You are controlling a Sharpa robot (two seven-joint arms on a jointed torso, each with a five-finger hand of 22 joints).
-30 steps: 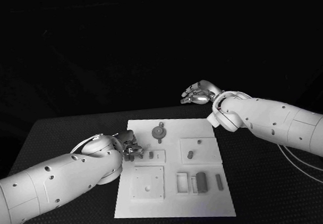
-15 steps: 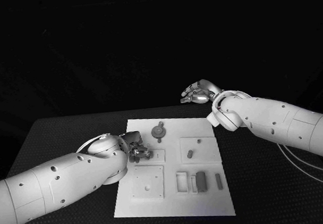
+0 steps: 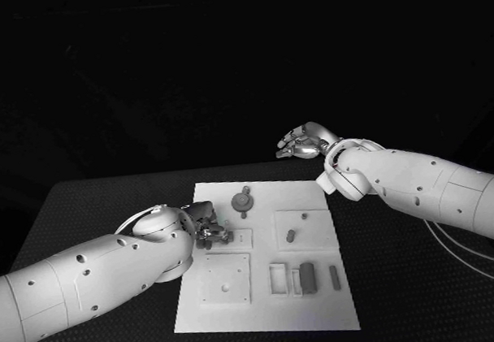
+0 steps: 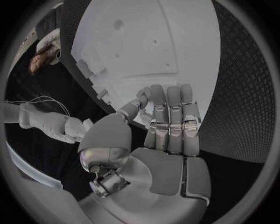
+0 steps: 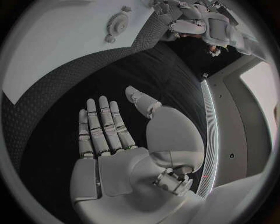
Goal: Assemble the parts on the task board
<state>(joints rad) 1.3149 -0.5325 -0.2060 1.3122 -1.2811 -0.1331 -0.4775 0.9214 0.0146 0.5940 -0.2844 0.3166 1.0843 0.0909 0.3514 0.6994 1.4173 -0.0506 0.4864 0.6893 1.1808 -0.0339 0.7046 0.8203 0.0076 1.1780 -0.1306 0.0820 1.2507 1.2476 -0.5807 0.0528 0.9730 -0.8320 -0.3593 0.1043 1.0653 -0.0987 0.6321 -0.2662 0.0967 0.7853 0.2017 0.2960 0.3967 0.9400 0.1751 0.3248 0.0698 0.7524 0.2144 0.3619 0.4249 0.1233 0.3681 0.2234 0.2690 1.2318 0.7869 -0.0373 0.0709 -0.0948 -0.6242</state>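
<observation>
Left hand is low over the task board, at its left edge by a small square fixture plate. The left wrist view shows its fingers bent and together, thumb tip close to the index fingertip, nothing visible in the palm; I can't tell whether the tips pinch a part, so grip state unknown. Right hand hangs above the worktop past the board's far right corner, part open, fingers side by side, holding nothing.

Parts on the board: round toothed piece near the far edge, small oblong part on the middle plate, dark bar among slots near the front.

My read: small, rigid, light pieces, probably smooth plastic, so likely to skid or flick if nudged. I'd pinch across the narrow sides with fingertips, not press from above. Fits look tight; misalignment could jam.
</observation>
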